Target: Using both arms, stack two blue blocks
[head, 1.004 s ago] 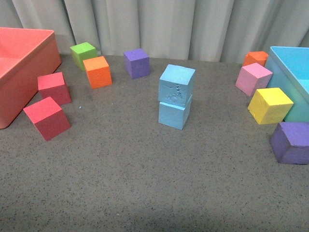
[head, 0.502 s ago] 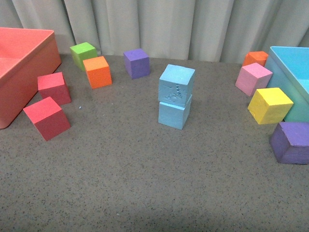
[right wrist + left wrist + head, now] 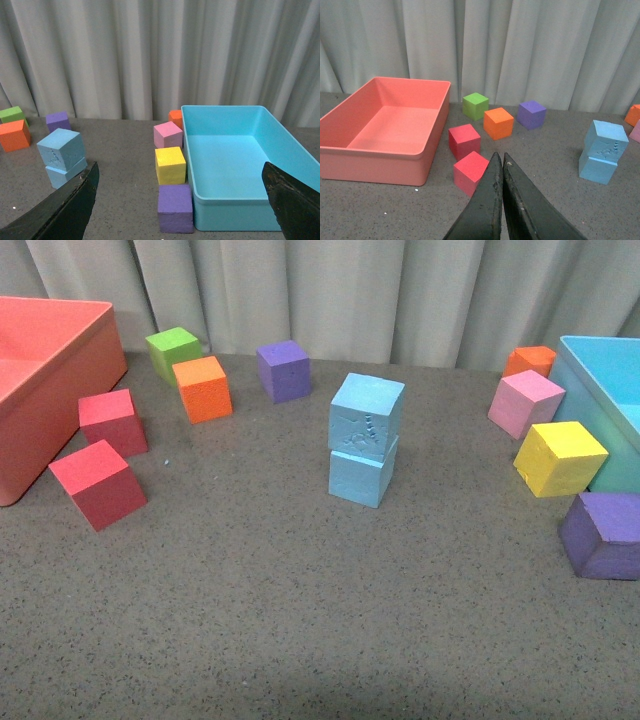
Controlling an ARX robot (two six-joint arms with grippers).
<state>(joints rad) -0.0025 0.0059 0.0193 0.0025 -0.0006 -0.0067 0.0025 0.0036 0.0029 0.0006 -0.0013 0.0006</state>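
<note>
The two blue blocks stand stacked in the middle of the table: the embossed blue block (image 3: 367, 417) sits on the plain blue block (image 3: 361, 477), slightly twisted. The stack also shows in the left wrist view (image 3: 603, 151) and the right wrist view (image 3: 62, 156). No arm shows in the front view. My left gripper (image 3: 499, 159) is shut and empty, well back from the stack, near a red cube (image 3: 471, 172). My right gripper (image 3: 180, 172) is open wide and empty, its fingers (image 3: 70, 205) at the view's edges, near the blue bin (image 3: 235, 165).
A red bin (image 3: 45, 390) stands at the left with two red cubes (image 3: 98, 483), an orange cube (image 3: 202, 388), a green cube (image 3: 173, 351) and a purple cube (image 3: 283, 370). Right: pink (image 3: 525, 403), orange (image 3: 529, 361), yellow (image 3: 559, 458) and purple (image 3: 603, 534) cubes beside the bin.
</note>
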